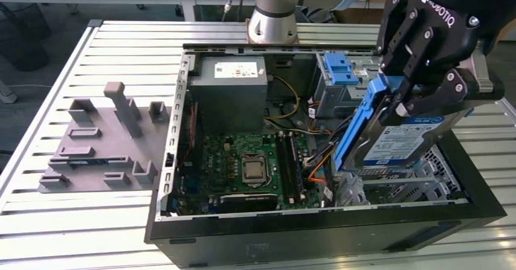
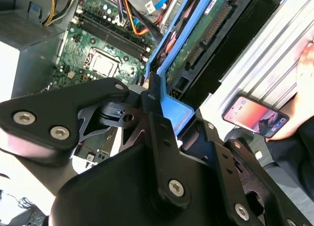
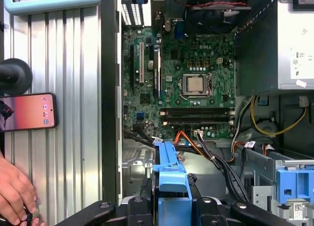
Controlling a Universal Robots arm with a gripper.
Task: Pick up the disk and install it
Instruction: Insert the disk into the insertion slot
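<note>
Disk (image 1: 403,140) off the table, held tilted in the gripper (image 1: 423,98) above the drive bay on the exterior view's right of the open computer case (image 1: 322,225); jaws clenched on its blue-framed upper end, white-and-blue label facing the camera, lower end just inside the case rim. Same view: motherboard (image 1: 250,161) flat on the case floor, grey power supply (image 1: 229,86) with a white sticker at the far wall, small blue latch (image 1: 339,70) beside it toward the exterior view's right. Grey moulded fixture (image 1: 101,143) sits on the slatted table (image 1: 81,221), right beside the case on the exterior view's left. Second wrist view: black fingers (image 2: 157,118) closed against the blue frame of the disk (image 2: 206,35), whose circuit-board side and connector edge show; motherboard (image 2: 98,49) beyond it, and a smartphone (image 2: 256,115) with lit screen lying on the table slats outside the case. First wrist view: blue frame end of the disk (image 3: 171,182) pinched between the fingers, hanging over the case interior near loose cables; processor socket (image 3: 195,84) mid-board; smartphone (image 3: 29,112) on the slats, a person's hand (image 3: 14,191) near it.
</note>
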